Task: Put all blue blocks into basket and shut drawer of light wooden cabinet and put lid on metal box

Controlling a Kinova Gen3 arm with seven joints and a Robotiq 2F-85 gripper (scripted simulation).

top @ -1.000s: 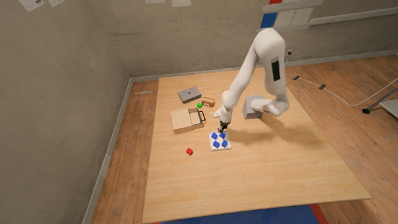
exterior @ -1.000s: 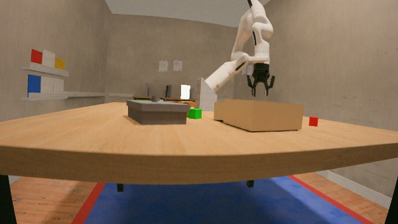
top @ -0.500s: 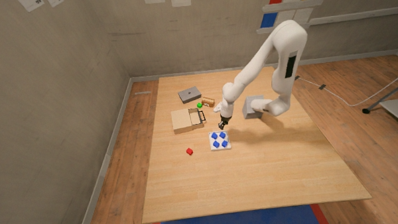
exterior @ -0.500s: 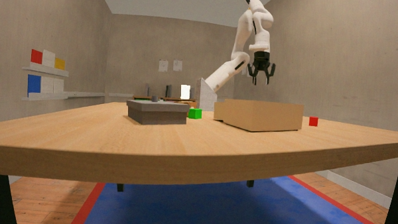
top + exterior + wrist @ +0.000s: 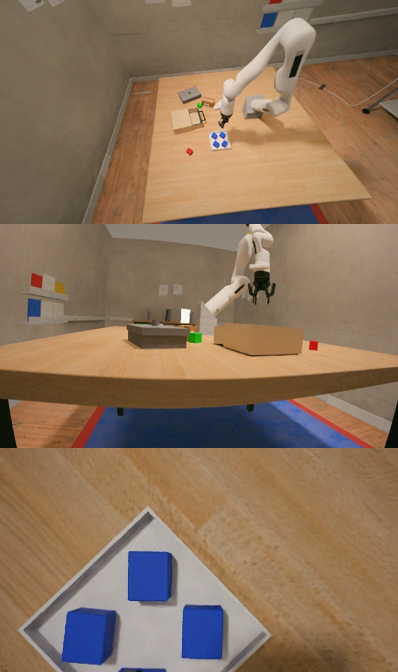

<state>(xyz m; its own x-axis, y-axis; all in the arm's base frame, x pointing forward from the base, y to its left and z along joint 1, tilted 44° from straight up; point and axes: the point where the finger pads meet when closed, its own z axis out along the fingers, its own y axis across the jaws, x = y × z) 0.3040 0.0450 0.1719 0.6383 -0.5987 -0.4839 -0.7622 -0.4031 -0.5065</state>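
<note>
Jaws half spread and nothing held: so the gripper [image 5: 221, 124] is seen from the top view, hanging above the table between the light wooden cabinet [image 5: 182, 120] and the basket [image 5: 212, 148], in which four blue blocks [image 5: 214, 135] lie inside the rim. The drawer [image 5: 196, 117] is seen pulled out, and the metal box [image 5: 189, 94] appears lidded.

In the exterior view the gripper [image 5: 261, 294] is raised well above the cabinet [image 5: 262, 338]; a knob stands on the metal box [image 5: 158, 336], though whether its lid is fully seated cannot be judged.

In the wrist view three blue blocks [image 5: 149, 575] are fully shown and a fourth is cut off.

Risk is judged to lie with the drawer: a skewed push on its handle could shift the cabinet rather than shut it, and a low sweep could clip the basket.
</note>
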